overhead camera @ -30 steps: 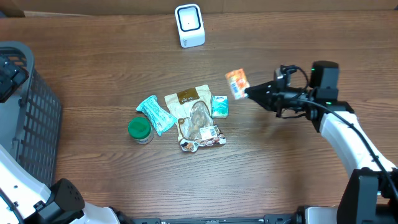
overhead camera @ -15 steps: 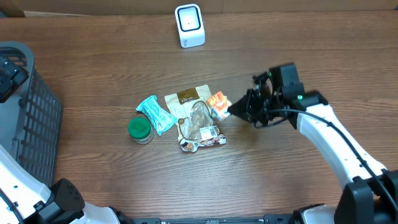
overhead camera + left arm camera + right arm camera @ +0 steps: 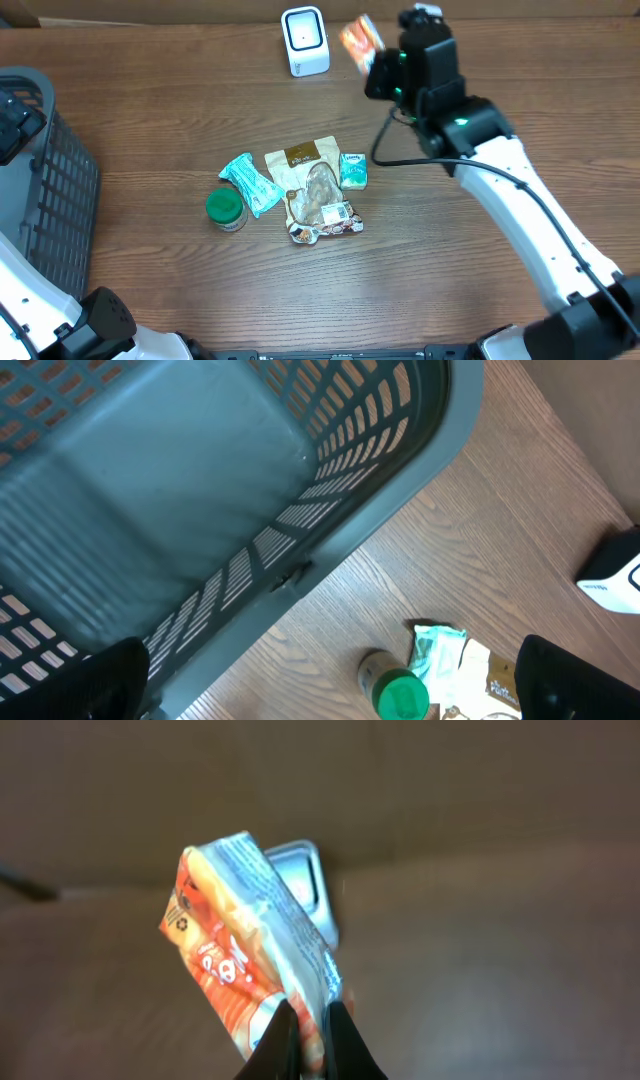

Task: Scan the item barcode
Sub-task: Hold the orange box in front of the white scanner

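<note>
Clamping orange packet (image 3: 250, 950) by its edge, right gripper (image 3: 301, 1042) risks it twisting, barcode missing the scanner (image 3: 304, 40); left gripper (image 3: 335, 695) jaws apart, idle

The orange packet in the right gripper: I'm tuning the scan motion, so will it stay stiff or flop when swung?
Probably floppy: the orange packet looks like thin crinkled film, pinched at one edge by the right gripper, and leans sideways. Likely light for its size, since that small pinch holds it aloft. The glossy film might slip.
</note>
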`<state>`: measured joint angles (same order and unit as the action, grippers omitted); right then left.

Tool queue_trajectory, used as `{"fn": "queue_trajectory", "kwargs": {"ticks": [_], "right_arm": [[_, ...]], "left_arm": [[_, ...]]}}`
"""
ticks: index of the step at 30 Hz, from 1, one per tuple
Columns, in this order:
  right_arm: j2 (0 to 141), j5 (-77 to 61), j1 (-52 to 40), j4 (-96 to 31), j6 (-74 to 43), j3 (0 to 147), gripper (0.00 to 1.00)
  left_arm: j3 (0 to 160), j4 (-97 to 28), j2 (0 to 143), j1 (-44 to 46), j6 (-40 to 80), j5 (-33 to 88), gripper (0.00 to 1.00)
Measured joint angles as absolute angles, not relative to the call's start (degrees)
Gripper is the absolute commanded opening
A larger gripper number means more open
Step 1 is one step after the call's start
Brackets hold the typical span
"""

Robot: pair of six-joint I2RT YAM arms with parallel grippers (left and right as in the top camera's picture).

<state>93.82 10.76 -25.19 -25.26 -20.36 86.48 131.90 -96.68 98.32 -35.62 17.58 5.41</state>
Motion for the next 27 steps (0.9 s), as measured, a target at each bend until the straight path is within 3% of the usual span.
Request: {"fn": "queue_trajectory", "kwargs": {"ticks": [14, 27], "right_arm": [[117.5, 23.2, -28.1, 17.9, 3.9, 86.9, 0.04], [131.9, 22.8, -30.6, 35.3, 18.9, 86.9, 0.04]], "left_arm": [[131.9, -96.7, 98.4, -35.6, 17.6, 5.4, 0.99], [131.9, -96.7, 98.4, -35.6, 17.6, 5.4, 1.00]]}}
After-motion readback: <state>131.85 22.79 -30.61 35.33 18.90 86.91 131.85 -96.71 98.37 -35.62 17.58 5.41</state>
